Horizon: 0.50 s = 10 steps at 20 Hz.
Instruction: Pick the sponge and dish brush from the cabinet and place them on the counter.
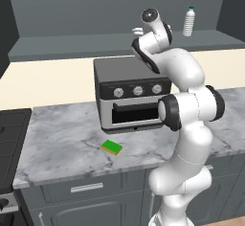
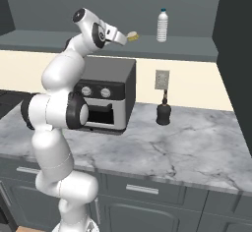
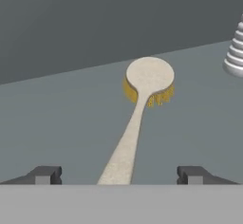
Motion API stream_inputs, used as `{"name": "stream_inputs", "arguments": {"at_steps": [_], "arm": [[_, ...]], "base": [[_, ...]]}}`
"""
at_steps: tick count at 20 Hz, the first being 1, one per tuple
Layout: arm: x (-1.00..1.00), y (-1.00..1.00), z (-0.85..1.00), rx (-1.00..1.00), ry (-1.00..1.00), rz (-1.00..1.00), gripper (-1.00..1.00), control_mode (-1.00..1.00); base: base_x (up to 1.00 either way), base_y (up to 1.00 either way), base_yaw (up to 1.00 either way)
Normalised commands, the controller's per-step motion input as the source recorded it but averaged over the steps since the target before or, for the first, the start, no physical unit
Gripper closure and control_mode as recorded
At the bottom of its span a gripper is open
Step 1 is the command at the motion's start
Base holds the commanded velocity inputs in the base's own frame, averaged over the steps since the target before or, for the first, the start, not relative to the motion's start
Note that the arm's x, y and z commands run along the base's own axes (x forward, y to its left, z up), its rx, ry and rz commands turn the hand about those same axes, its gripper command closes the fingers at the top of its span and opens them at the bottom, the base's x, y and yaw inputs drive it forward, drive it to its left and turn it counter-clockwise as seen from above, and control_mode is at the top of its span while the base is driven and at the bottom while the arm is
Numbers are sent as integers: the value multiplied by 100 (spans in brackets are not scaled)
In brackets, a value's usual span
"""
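Note:
The dish brush [image 3: 142, 104] lies on the cabinet's grey inner shelf [image 2: 187, 46], its round tan bristle head [image 2: 132, 36] pointing away from the hand. My gripper [image 3: 119, 174] is open, and the pale handle runs between its two dark fingertips [image 3: 47, 174] without touching either. In the right base view the gripper [image 2: 120, 37] reaches over the shelf edge just behind the brush head. The sponge [image 1: 111, 147], green over yellow, rests flat on the marbled counter [image 1: 67, 139] in front of the toaster oven.
A clear plastic bottle [image 2: 162, 25] stands on the shelf right of the brush. A dark toaster oven [image 1: 131, 96] sits on the counter under the arm. A black soap dispenser [image 2: 163, 113] stands by the wall outlet [image 2: 162, 79]. The black stovetop [image 1: 12, 139] lies at left.

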Motion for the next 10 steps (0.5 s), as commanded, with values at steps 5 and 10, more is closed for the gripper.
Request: {"name": "stream_inputs", "arguments": {"at_steps": [5, 10], "arm": [[0, -7, -7, 1, -2, 0, 100, -100], [0, 0, 0, 0, 0, 0, 100, -100]], "base": [[0, 0, 0], [0, 0, 0]]}}
